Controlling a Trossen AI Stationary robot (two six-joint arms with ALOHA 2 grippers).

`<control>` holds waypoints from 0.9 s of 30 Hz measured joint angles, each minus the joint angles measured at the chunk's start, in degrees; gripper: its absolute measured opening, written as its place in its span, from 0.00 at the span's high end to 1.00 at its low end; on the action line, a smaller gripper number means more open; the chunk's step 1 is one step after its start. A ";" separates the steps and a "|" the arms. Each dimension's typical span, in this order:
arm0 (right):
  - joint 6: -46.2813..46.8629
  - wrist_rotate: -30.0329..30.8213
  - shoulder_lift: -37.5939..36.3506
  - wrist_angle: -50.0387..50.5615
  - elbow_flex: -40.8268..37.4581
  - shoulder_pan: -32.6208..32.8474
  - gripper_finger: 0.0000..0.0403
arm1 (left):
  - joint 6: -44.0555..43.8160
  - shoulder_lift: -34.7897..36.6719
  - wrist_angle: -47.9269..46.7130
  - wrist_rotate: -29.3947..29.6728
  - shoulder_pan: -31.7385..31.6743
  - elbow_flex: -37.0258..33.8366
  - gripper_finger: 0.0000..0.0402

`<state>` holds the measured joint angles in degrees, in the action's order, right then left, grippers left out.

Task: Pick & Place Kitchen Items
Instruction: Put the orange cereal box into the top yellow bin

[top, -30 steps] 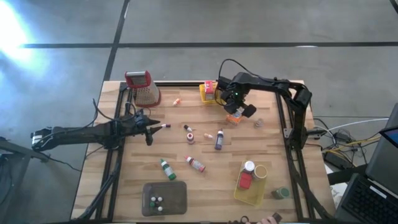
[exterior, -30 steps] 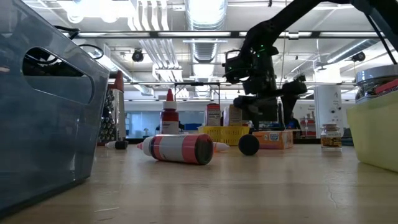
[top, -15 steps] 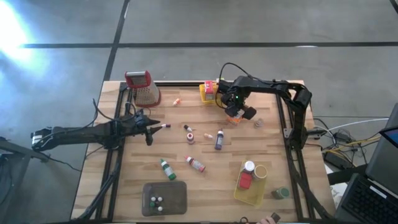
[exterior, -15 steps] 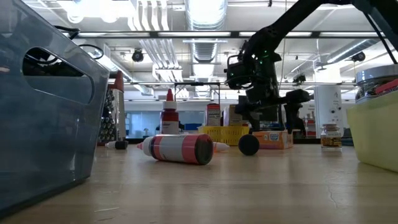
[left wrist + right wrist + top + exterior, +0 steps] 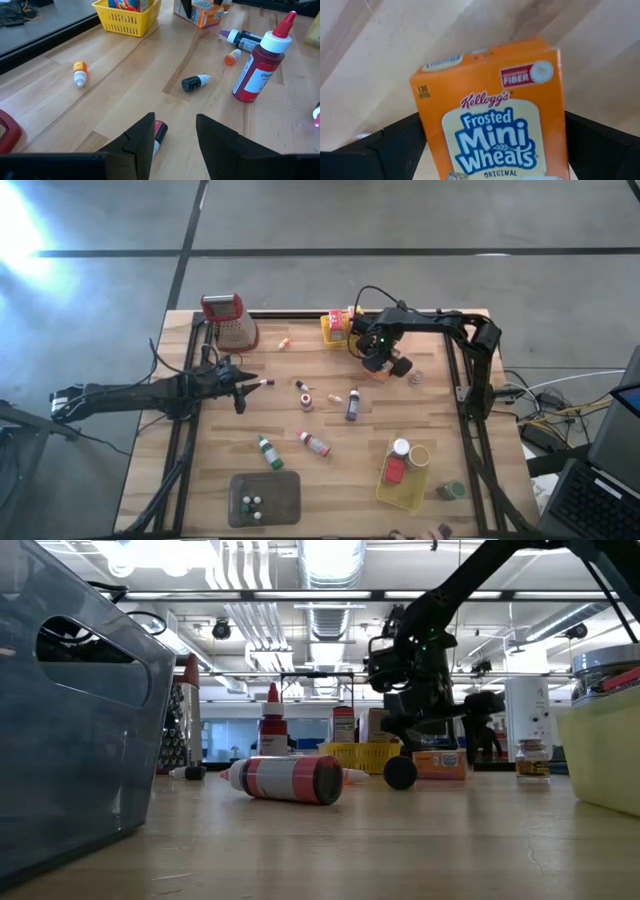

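Note:
My right gripper [image 5: 383, 363] is low over the table's far middle, open. Its fingers [image 5: 385, 150] stand on either side of an orange cereal box [image 5: 490, 115], which also shows in the low view [image 5: 440, 762]. My left gripper [image 5: 175, 135] is open at the table's left, low over the wood, and a tiny white-capped bottle [image 5: 159, 131] lies just in front of it. Further small bottles lie mid-table: a dark one [image 5: 352, 403], a red one [image 5: 314, 443] and a green one [image 5: 266, 451]. My right gripper comes down from above with one finger at each narrow side of the orange cereal box [image 5: 427, 150]. Whether the fingers touch it, I cannot tell. The box lies flat on the table.
A metal grater [image 5: 229, 321] stands at the far left. One yellow basket [image 5: 333, 327] sits at the far edge, and another [image 5: 403, 478] near right holds a red block and jars. A grey tray [image 5: 264, 498] with small bottles sits near. A small jar [image 5: 417, 377] stands beside the right gripper.
My right gripper has come down toward the orange cereal box and now sits lower around it. The box has stayed on the table.

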<state>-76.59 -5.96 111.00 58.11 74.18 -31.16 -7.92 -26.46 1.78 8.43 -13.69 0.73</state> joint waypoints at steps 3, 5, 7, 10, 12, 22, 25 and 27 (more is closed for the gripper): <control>-0.61 2.01 0.00 -0.07 0.32 -0.70 0.01 | 0.02 0.01 0.00 0.00 0.00 0.00 0.63; -0.58 3.63 -0.02 -0.24 0.67 -1.15 0.01 | 0.01 0.01 -0.01 0.02 0.00 0.00 0.63; -1.43 4.70 -0.02 -0.21 0.71 -1.58 0.01 | 0.00 0.02 -0.02 0.02 0.02 0.00 0.63; -3.02 6.34 -0.02 -1.20 0.68 -1.97 0.01 | 0.01 0.02 0.00 0.01 0.02 0.00 0.63; -3.14 8.02 -0.02 -1.93 0.58 -2.14 0.01 | 0.00 0.02 -0.01 0.00 0.00 0.00 0.63; -3.06 13.56 -0.02 -3.02 0.22 -4.06 0.01 | 0.00 0.00 0.00 0.01 0.00 0.00 0.63; -3.18 14.46 -0.02 -3.99 -0.02 -4.33 0.01 | 0.01 0.02 -0.02 0.00 0.01 0.00 0.63; -3.34 16.33 -0.02 -5.17 -0.49 -4.30 0.01 | 0.00 0.00 -0.02 0.00 0.00 0.00 0.63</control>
<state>-79.93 10.36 110.98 52.93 73.69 -35.46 -7.92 -26.46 1.76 8.43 -13.69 0.73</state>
